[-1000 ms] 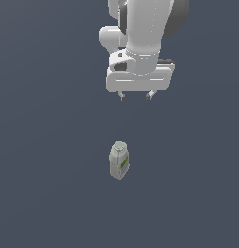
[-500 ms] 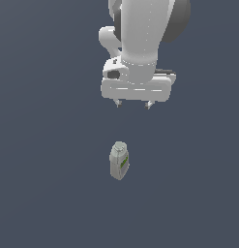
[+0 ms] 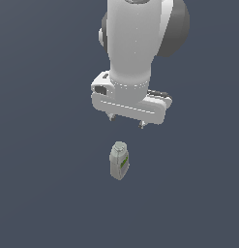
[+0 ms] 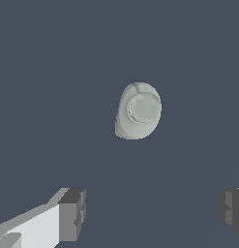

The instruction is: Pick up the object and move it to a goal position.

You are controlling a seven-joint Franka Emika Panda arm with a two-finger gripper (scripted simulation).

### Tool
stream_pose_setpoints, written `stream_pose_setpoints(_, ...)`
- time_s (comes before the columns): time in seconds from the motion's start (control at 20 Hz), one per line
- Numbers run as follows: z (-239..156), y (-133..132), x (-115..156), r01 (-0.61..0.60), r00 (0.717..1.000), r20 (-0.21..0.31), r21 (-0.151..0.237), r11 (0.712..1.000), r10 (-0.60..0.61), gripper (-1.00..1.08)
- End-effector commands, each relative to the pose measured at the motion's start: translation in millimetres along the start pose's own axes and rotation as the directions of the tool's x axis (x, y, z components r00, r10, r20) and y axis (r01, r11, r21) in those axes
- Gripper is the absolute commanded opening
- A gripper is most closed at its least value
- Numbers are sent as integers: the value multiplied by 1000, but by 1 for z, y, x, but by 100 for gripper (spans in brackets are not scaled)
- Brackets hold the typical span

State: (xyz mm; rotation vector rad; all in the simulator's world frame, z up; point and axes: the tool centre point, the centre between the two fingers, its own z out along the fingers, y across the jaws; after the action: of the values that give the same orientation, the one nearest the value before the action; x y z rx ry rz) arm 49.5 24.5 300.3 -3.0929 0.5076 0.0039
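Since a second ago, swung and dropped nearer: gripper [image 3: 126,121], jaws spread wide, nothing between. Standing upright on the bare dark floor [image 3: 43,193], at six o'clock just below the fingertips: bottle [image 3: 119,161], cap up. Best centred over the cap, then lowered straight, closing across the flattish sides. Nothing else nearby, nothing blocking.

Sim scene: flat blue-grey ground [image 3: 43,193] (no room visible).
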Motion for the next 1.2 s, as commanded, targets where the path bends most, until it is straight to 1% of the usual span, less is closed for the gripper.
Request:
stream_pose_setpoints(0.0, 4, 2, 15, -56, 998, -1, -1, 998, 56, 100)
stream_pose_setpoints(0.25, 11, 5, 37, -141, 990, -2, -3, 990, 141, 100)
stream_pose_setpoints(0.55, 17, 7, 52, -203, 979, -4, -5, 979, 203, 100)
stream_pose_setpoints(0.95, 20, 8, 56, -220, 975, -4, -6, 975, 220, 100)
stream_pose_setpoints(1.15, 28, 8, 56, -221, 975, -5, -6, 975, 221, 100)
